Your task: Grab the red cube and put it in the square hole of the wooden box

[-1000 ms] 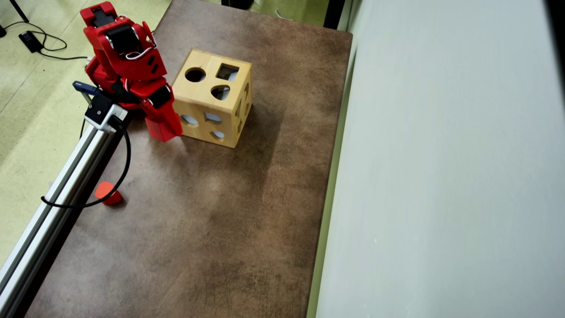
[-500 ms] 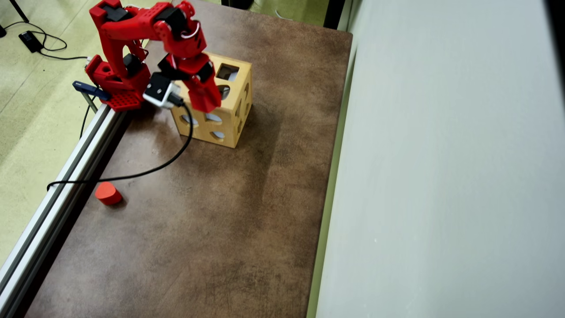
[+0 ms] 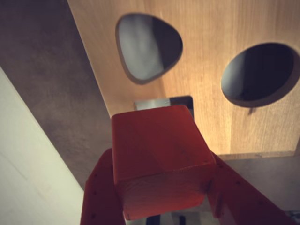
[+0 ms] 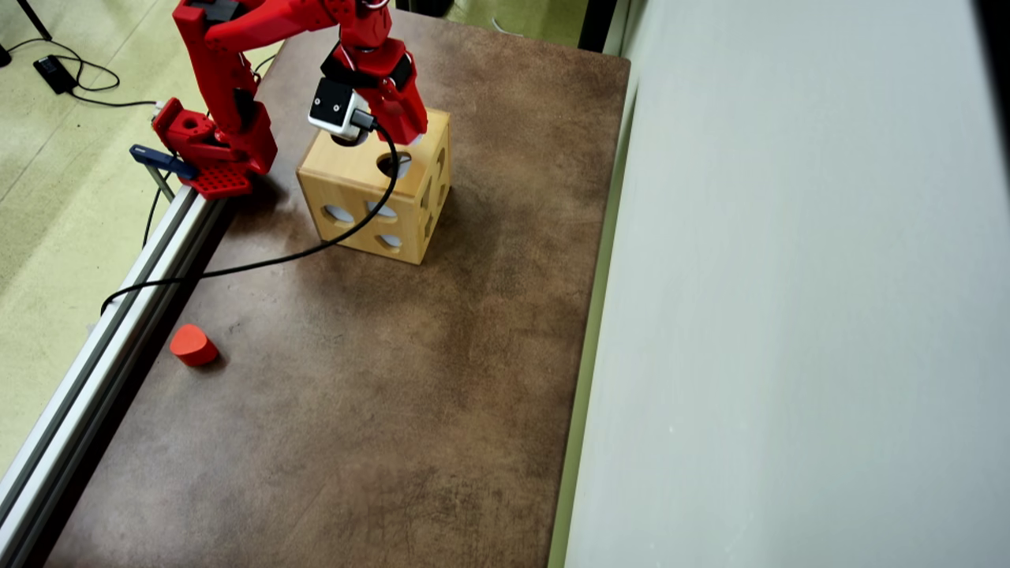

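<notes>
The wooden box point(image 4: 371, 197) sits at the far left of the brown table point(image 4: 394, 394) in the overhead view, just beside the arm's base. Its top face carries three cutouts; in the wrist view the teardrop cutout point(image 3: 147, 47) lies upper left, the round cutout point(image 3: 260, 72) right, and the square hole point(image 3: 180, 101) shows only as a dark strip past the far edge of the block.

The red arm point(image 4: 237, 47) reaches over the box top, with the wrist camera point(image 4: 331, 106) above the round cutout.

The gripper point(image 3: 164, 187) has its two fingers clamped on the red cube point(image 3: 157, 154), one on each side, in the wrist view. The cube hangs above the box top, partly covering the square hole; contact with the wood cannot be told.

An orange-red rounded block point(image 4: 192, 345) lies near the left table edge, well apart from the box, untouched.

Judgement: grasp and carry done. Remaining: square the cube's edges to the hole, lower, let go. Cube appears slightly turned against the hole's edges, so jamming on the rim is possible.
</notes>
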Robot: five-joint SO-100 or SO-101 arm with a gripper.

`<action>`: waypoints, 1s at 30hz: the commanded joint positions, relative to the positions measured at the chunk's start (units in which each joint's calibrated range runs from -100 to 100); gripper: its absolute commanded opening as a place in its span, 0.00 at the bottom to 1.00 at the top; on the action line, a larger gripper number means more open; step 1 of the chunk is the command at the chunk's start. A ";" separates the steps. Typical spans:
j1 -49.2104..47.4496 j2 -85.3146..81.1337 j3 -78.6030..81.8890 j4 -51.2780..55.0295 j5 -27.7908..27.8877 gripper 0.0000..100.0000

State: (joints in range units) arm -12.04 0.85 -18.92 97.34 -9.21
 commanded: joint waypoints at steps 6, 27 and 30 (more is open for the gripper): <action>-2.15 -3.69 -0.22 0.17 0.49 0.02; -1.26 -2.84 3.26 0.09 4.20 0.02; -1.26 -2.67 3.26 0.01 4.20 0.02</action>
State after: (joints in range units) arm -13.47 0.85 -15.30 97.34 -5.35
